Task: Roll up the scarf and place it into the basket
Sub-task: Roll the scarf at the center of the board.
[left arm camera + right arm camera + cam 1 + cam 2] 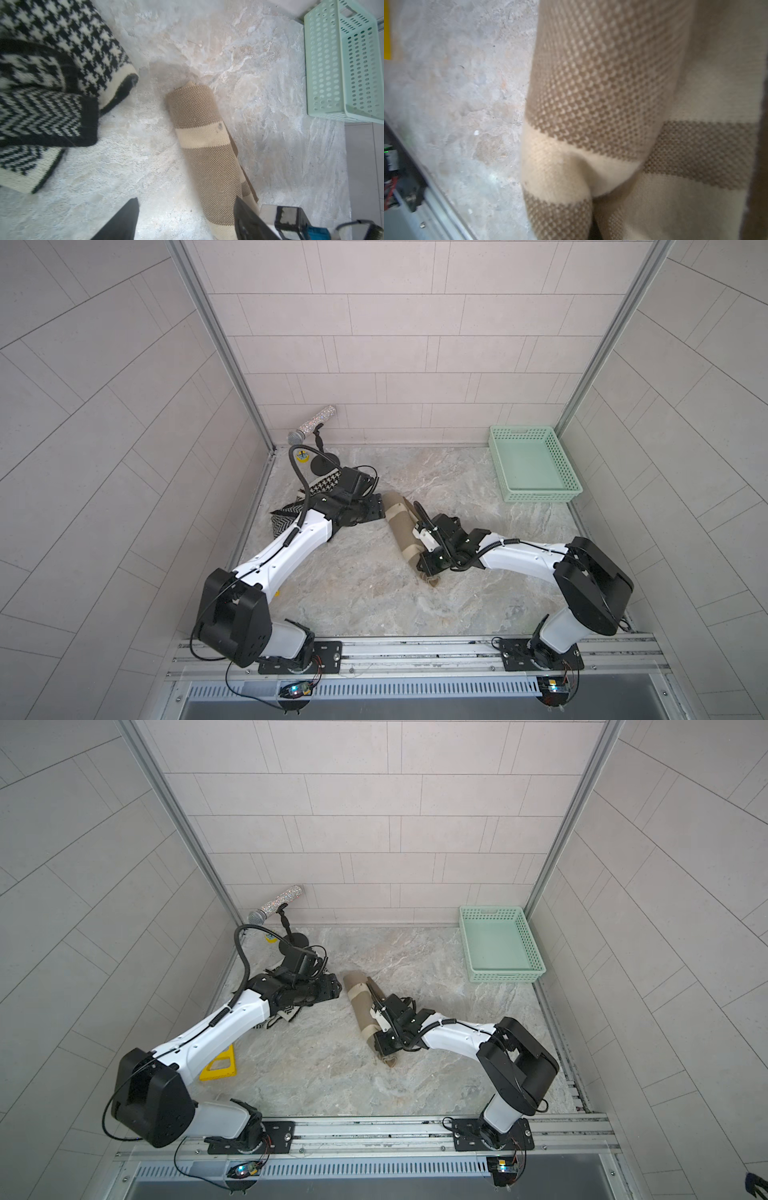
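Scarf [401, 526] is seen rolled into a tan tube with cream bands, laid slantwise near the middle of the marbled table [374, 605]. The right gripper [419, 541] is pressed down onto the nearer half of the roll. It is clamped tight, and the scarf [602, 93] is bunched right up against its wrist camera, so a pinch of fabric is taken to be held. The left gripper [376, 509] is found just beside the roll's far end. Its fingers [124, 218] are spread wide, with tabletop shown between them and one finger close against the scarf [207, 155]; nothing is gripped there. The basket [561, 460] is set well apart in the far right corner, and the scarf is not in it. Black-and-white knits [52, 83] are heaped under the left arm. A glittery microphone [316, 425] is propped on a stand beyond them.
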### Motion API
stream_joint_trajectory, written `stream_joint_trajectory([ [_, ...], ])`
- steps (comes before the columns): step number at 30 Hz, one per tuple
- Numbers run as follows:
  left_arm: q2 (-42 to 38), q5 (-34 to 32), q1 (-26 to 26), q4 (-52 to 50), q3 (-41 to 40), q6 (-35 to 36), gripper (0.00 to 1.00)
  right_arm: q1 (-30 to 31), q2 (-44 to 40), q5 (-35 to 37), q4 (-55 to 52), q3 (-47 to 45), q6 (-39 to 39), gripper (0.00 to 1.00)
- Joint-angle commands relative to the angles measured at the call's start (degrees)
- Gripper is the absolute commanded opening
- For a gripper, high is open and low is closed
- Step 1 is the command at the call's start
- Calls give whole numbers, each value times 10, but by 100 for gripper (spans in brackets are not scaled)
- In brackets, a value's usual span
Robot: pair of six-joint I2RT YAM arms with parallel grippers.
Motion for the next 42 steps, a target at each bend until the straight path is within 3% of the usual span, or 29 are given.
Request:
stream_joint_trajectory([
  [1, 28, 52, -7, 43, -26, -3, 74, -30, 27, -152, -27, -14, 11, 0],
  [5, 69, 80, -22, 87, -26, -2, 72, -75, 46, -214, -15, -18, 9, 0],
  [11, 136, 84, -44, 103, 22, 19, 58, -115, 53, -268, -5, -23, 16, 3],
  [15, 180, 73, -55, 88, 65, 31, 31, -126, 64, -272, -4, -25, 37, 6],
  [19, 213, 71, -63, 87, 91, 32, 24, -132, 67, -262, -1, -36, 62, 13],
  [25, 271, 72, -65, 98, 114, 28, 21, -133, 33, -193, -50, -38, 66, 33],
  [31, 327, 66, -65, 81, 147, 13, 19, -134, -61, -87, -156, -21, 36, 58],
  [32, 330, 66, -65, 79, 151, 9, 19, -133, -82, -67, -175, -15, 25, 65],
  [33, 333, 64, -65, 77, 154, 7, 19, -133, -102, -48, -191, -9, 16, 98],
  [38, 336, 60, -66, 66, 163, 3, 18, -132, -166, 14, -222, 28, -36, 100],
  [42, 340, 66, -66, 64, 166, 2, 19, -130, -147, 24, -210, 62, -63, 100],
])
